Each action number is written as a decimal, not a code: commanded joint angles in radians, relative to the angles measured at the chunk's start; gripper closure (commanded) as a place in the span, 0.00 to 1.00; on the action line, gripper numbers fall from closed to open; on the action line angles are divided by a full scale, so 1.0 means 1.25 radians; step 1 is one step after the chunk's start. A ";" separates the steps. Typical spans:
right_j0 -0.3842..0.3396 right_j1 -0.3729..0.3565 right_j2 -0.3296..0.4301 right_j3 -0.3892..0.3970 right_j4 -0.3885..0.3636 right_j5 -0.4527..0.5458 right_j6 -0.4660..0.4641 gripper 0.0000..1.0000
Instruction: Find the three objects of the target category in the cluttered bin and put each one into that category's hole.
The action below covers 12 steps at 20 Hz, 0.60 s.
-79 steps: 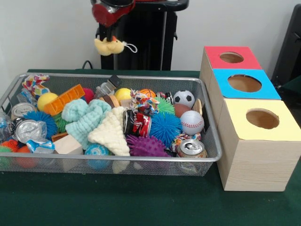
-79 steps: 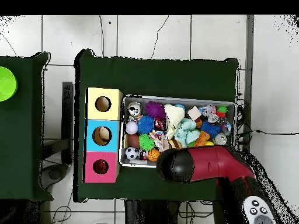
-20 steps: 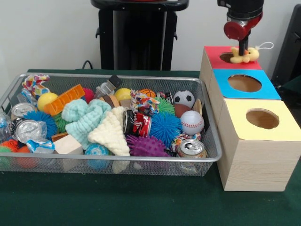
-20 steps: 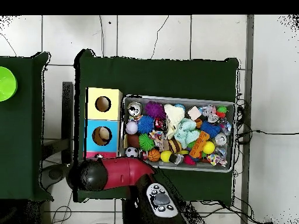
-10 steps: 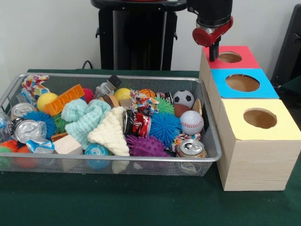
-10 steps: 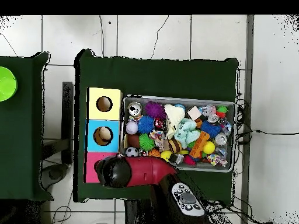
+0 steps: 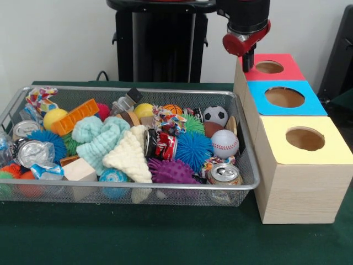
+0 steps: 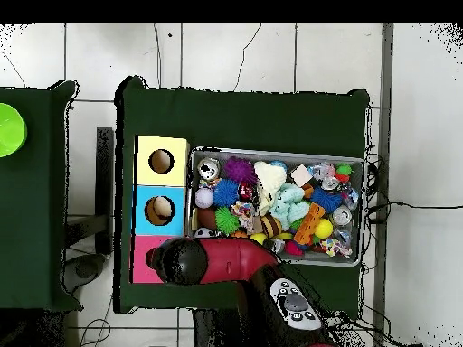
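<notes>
Wire bin [image 7: 242,185] crammed with toys, red-topped box's hole [image 7: 269,67] beside it

no readable words, brands or numbers anywhere in either view. printed markings on the dark can [image 7: 161,144] lying in the wire bin [image 7: 251,178], red and white, too blurred to make out. plain colour tops only on the three boxes: red box [image 7: 287,69], blue box [image 7: 309,102], yellow box [image 7: 331,146], unlettered.
</notes>
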 commanded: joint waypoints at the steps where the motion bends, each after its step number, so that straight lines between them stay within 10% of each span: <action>1: -0.024 0.041 -0.033 -0.065 -0.068 0.060 0.067 1.00; 12: -0.110 -0.061 0.013 -0.144 -0.163 0.208 -0.096 1.00</action>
